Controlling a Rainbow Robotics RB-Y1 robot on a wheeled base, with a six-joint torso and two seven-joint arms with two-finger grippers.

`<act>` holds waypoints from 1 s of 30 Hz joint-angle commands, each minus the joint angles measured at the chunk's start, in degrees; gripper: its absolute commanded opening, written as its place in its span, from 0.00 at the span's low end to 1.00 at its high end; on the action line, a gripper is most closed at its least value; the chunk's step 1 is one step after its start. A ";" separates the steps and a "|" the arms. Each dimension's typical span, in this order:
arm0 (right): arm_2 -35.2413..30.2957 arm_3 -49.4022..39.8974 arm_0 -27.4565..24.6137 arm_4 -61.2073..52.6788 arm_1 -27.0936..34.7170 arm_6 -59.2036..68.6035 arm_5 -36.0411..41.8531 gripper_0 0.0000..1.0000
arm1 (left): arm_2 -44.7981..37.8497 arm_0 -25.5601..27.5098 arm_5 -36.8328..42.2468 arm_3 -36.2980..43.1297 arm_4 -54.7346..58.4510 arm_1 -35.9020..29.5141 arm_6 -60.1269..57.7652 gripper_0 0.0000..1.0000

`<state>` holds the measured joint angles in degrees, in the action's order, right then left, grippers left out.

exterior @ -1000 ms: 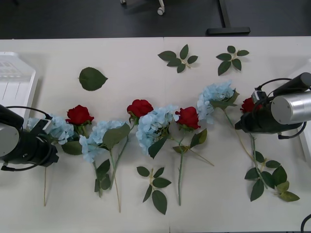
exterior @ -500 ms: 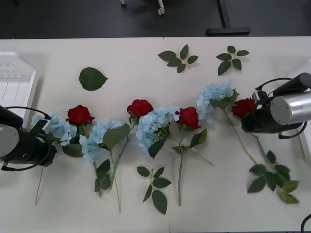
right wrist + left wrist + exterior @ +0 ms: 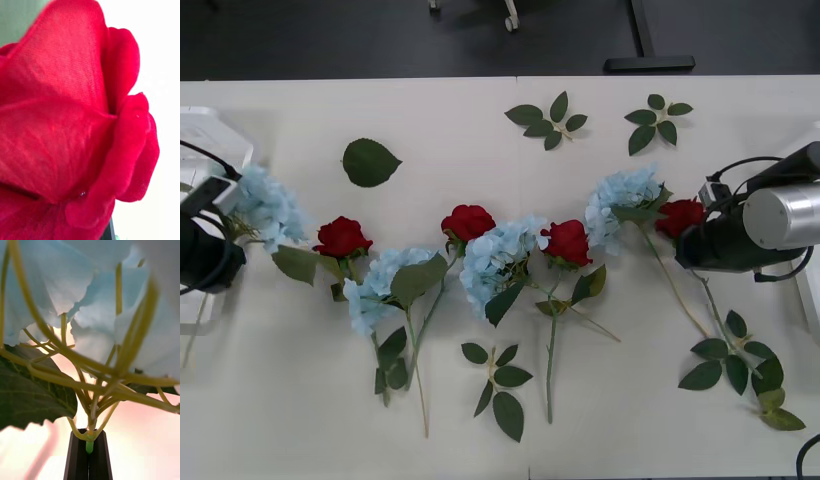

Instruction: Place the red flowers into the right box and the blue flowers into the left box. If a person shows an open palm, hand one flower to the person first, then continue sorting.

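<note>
My left gripper [image 3: 228, 238] is shut on the stem of a blue flower [image 3: 265, 208] and holds it up at the table's far left, beside the left box [image 3: 205, 150]. In the left wrist view the black fingers [image 3: 80, 457] pinch the green stem under the pale petals [image 3: 93, 285]. At the right, my right gripper [image 3: 685, 242] is shut on a red flower [image 3: 678, 217], whose stem trails toward the front edge. Its head [image 3: 75, 131] is close up in the right wrist view. Three red flowers [image 3: 468, 222] and three blue flowers [image 3: 498, 260] lie in a row mid-table. The right box [image 3: 814, 290] shows as an edge.
Loose leaf sprigs lie at the back [image 3: 545, 118] [image 3: 655, 118] and near the front [image 3: 498, 385]. A single leaf [image 3: 370, 162] lies at the back left. Stems of the lying flowers point toward the front edge.
My left gripper has lifted the blue flower and carried it left and back toward the left box. The right gripper has raised the red flower slightly, and its stem has swung right.
</note>
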<state>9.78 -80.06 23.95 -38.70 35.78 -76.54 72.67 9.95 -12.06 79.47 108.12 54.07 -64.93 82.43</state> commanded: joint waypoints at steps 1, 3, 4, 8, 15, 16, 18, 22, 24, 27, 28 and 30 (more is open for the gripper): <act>-2.13 -6.07 2.15 -0.06 2.89 7.63 0.81 0.00 | -8.02 -1.91 1.92 1.65 -0.63 -7.49 3.35 0.00; -1.95 -6.51 2.59 -1.29 6.15 8.25 0.81 0.00 | -10.13 -2.18 1.92 0.07 -1.95 -9.08 3.70 0.00; -1.95 -6.33 3.03 -1.91 7.64 8.25 0.81 0.00 | -10.39 -2.97 1.92 -1.34 -2.48 -9.96 3.88 0.00; -1.51 -5.63 4.88 -2.70 12.12 7.98 0.89 0.00 | -9.86 -7.01 1.92 -7.75 -4.85 -11.19 7.31 0.00; -1.60 -5.72 8.13 1.87 17.48 6.58 1.16 0.00 | 1.74 -21.95 -1.42 -29.46 -7.22 -11.01 18.73 0.00; -1.43 -5.72 9.01 3.45 18.01 6.14 1.16 0.00 | 4.55 -24.15 -2.91 -32.89 -7.22 -10.83 19.87 0.00; -1.51 -5.63 9.36 4.07 18.28 5.96 1.16 0.00 | 5.69 -25.03 -3.44 -34.12 -7.22 -10.66 20.22 0.00; -1.25 -3.96 10.06 10.05 20.74 4.29 0.63 0.00 | 13.87 -29.95 -9.94 -44.32 -8.36 -8.37 21.02 0.00; -1.25 -2.29 10.15 11.89 21.88 2.53 0.63 0.00 | 14.83 -29.95 -12.23 -46.60 -9.86 -7.58 20.84 0.00; -1.25 1.31 9.89 13.56 23.64 -0.72 -1.21 0.00 | 14.92 -29.95 -14.60 -50.03 -10.82 -6.62 20.93 0.00; -1.25 2.98 9.62 13.56 24.25 -1.69 -2.36 0.00 | 14.92 -29.95 -14.95 -50.91 -10.82 -6.35 21.02 0.00; -1.25 5.53 8.74 14.70 24.69 -3.36 -4.73 0.00 | 14.92 -29.95 -14.95 -51.17 -10.91 -6.00 20.93 0.01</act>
<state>8.43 -77.44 31.76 -25.81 56.63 -78.26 70.46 25.96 -40.28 65.37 57.69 44.08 -71.45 105.40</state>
